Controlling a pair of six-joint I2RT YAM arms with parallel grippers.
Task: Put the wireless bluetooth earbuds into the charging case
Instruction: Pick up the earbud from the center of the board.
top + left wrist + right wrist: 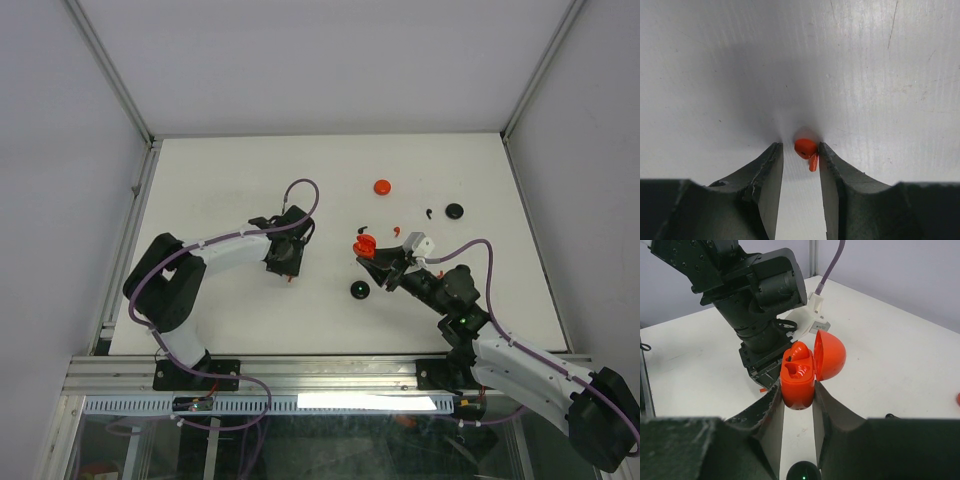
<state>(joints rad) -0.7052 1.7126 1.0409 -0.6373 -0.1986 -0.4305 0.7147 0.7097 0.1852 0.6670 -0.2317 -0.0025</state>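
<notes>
My right gripper point(797, 389) is shut on a red charging case point(799, 385) and holds it off the table with the lid point(830, 355) swung open. One red earbud point(800, 351) sits in its far slot, and the near slot shows empty. My left gripper point(799, 147) is down at the table, jaws open a little. A loose red earbud point(806, 149) lies between the fingertips, against the right finger and clear of the left one. From above, the case point(364, 246) is just right of the left gripper point(287, 272).
A round black disc point(360, 290) lies below the held case, a red disc point(382, 187) at the back and another black disc point(455, 211) to the right. Tiny loose earbuds, a black one point(362, 226), a red one point(397, 231) and another black one point(429, 212), lie between them.
</notes>
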